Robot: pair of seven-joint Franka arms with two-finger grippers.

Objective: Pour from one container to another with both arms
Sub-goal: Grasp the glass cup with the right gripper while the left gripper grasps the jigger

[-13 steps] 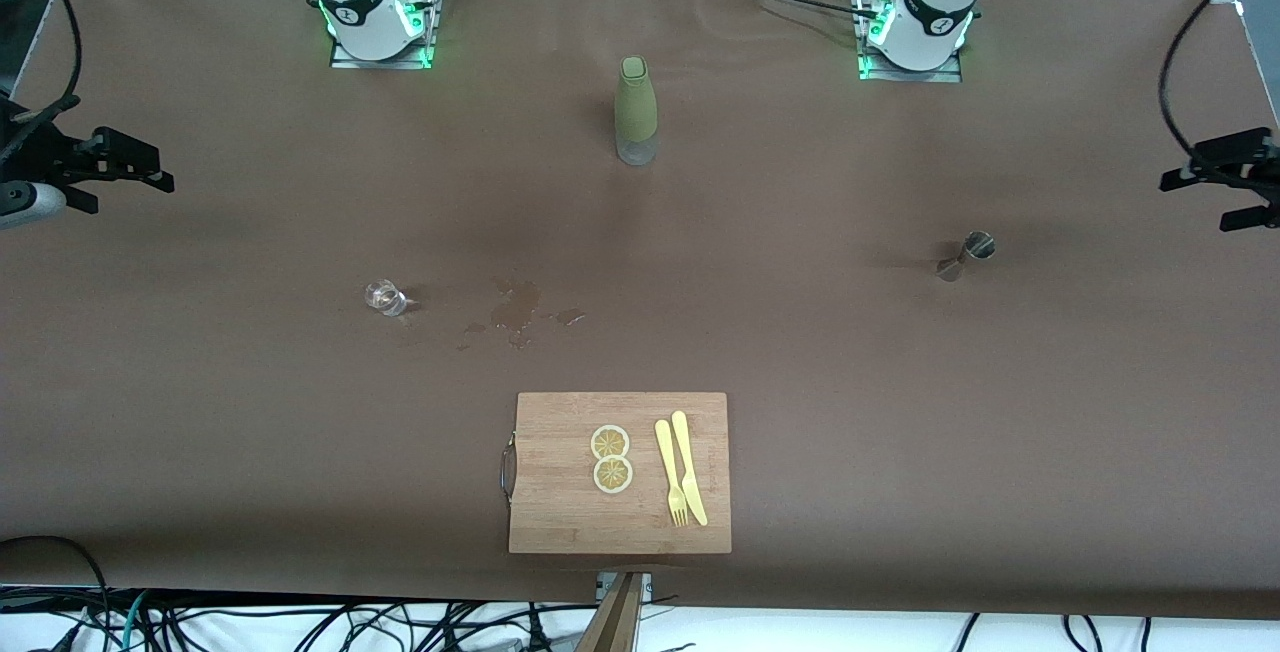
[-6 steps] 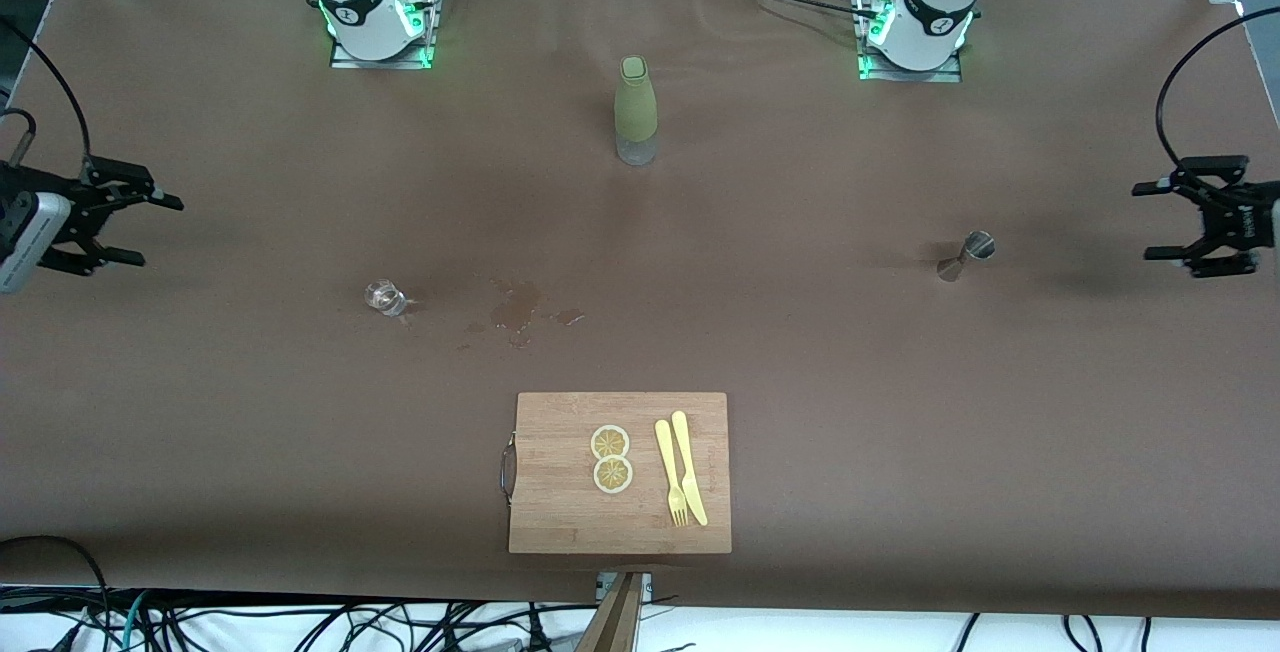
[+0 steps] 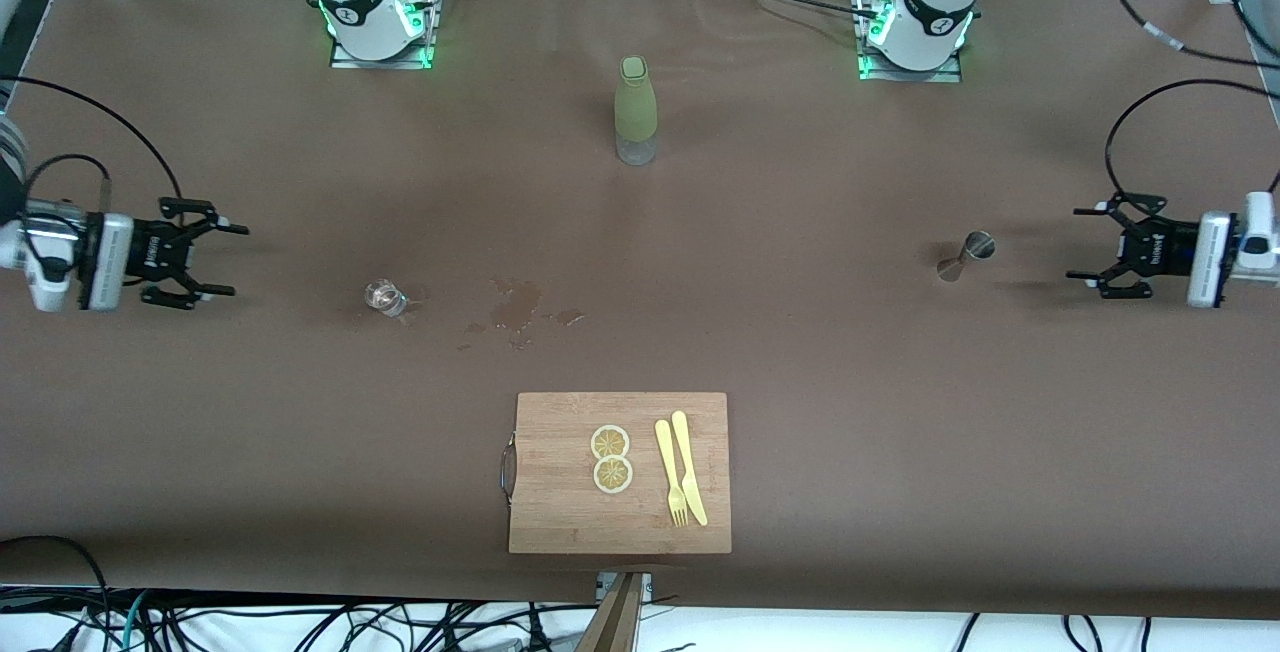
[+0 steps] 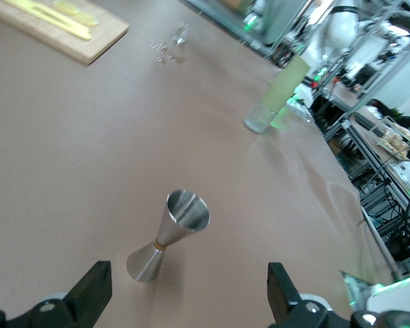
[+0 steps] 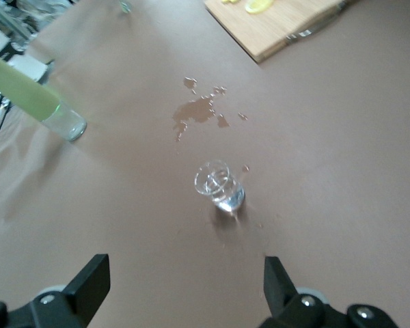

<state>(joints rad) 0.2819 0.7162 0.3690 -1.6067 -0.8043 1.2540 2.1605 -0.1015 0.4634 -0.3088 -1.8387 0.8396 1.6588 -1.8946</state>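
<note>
Nothing of the pour itself had been done, as far as the views showed. Both containers stood upright and untouched on the tabletop [image 3: 900,432], well apart from each other. The small clear glass cup [image 3: 383,297] sat toward the right arm's end, with a damp stain [image 3: 518,304] on the brown cover just beside it. The silvery jigger [image 3: 966,255] stood toward the left arm's end.

The right gripper [image 3: 205,260] was still well above the tabletop, coming down toward the cup, jaws apart and pointed at it, holding nothing; the right wrist view showed the cup [image 5: 219,184] centred between its 2 fingers but not yet inside them. The left gripper [image 3: 1100,244] was likewise coming down toward the jigger, jaws wide and empty, the jigger [image 4: 169,234] framed ahead of it in the left wrist view.

An olive-green bottle [image 3: 635,110] stood between the 2 bases, and a cutting board [image 3: 560,502] lay nearest the camera.

By my reading, each arm was moving in to grasp. Both grasps, the lift, the bringing together and the tipping of cup into jigger all remained.
</note>
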